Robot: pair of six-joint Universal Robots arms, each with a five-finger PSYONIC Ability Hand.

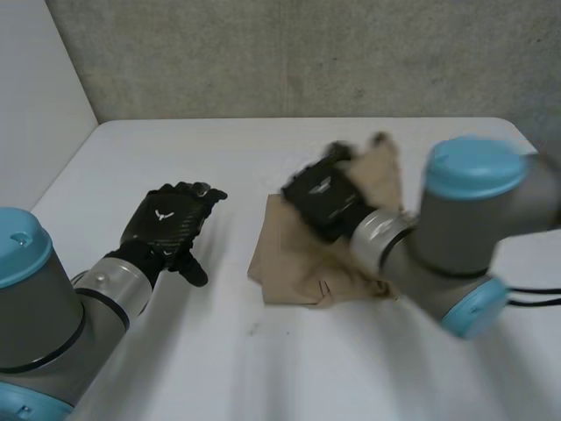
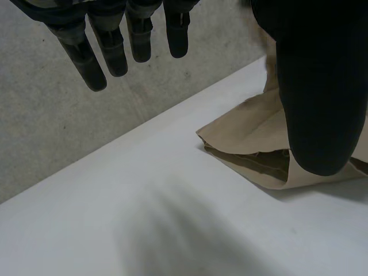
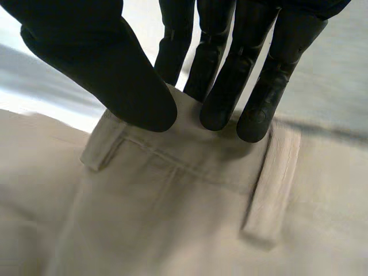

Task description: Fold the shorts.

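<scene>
Tan shorts [image 1: 289,263] lie bunched right of the table's middle. My right hand [image 1: 323,200] is over their far part and holds a lifted flap of cloth. In the right wrist view its thumb [image 3: 109,63] and fingers [image 3: 230,86] pinch the waistband [image 3: 190,149] between two belt loops [image 3: 270,190]. My left hand [image 1: 168,217] hovers over the table, left of the shorts and apart from them, fingers straight. In its own wrist view the fingers [image 2: 109,40] hang straight and hold nothing, with the shorts [image 2: 253,135] lying past the thumb [image 2: 319,103].
The white table [image 1: 219,351] runs back to a grey concrete wall [image 1: 307,53]. A white wall [image 1: 35,96] stands along the table's left side. My right arm [image 1: 473,237] reaches over the table's right part.
</scene>
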